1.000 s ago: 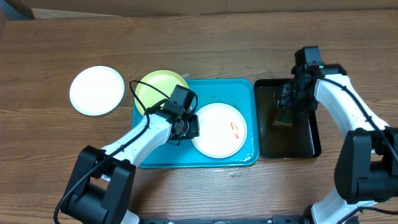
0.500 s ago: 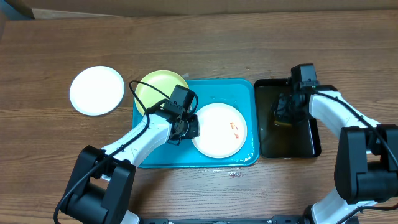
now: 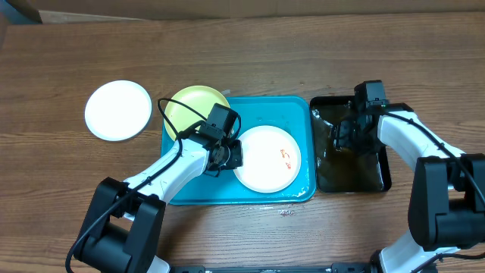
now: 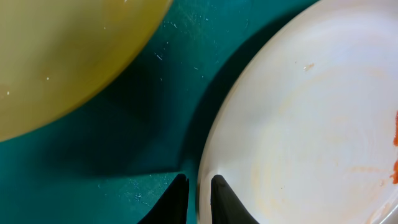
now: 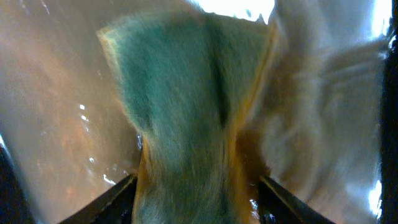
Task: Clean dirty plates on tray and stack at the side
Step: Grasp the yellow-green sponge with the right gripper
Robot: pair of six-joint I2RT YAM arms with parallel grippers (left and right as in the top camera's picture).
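White plate point(image 4: 298, 124) rim pinched in left gripper point(image 4: 198, 199)

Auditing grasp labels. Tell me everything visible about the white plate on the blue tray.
The white plate is round, shallow and glossy, lying in the right half of the turquoise tray. Small orange-red smears mark its right side. The left gripper is closed on its left rim, straddling the edge. A strip of tray separates it from the green plate.
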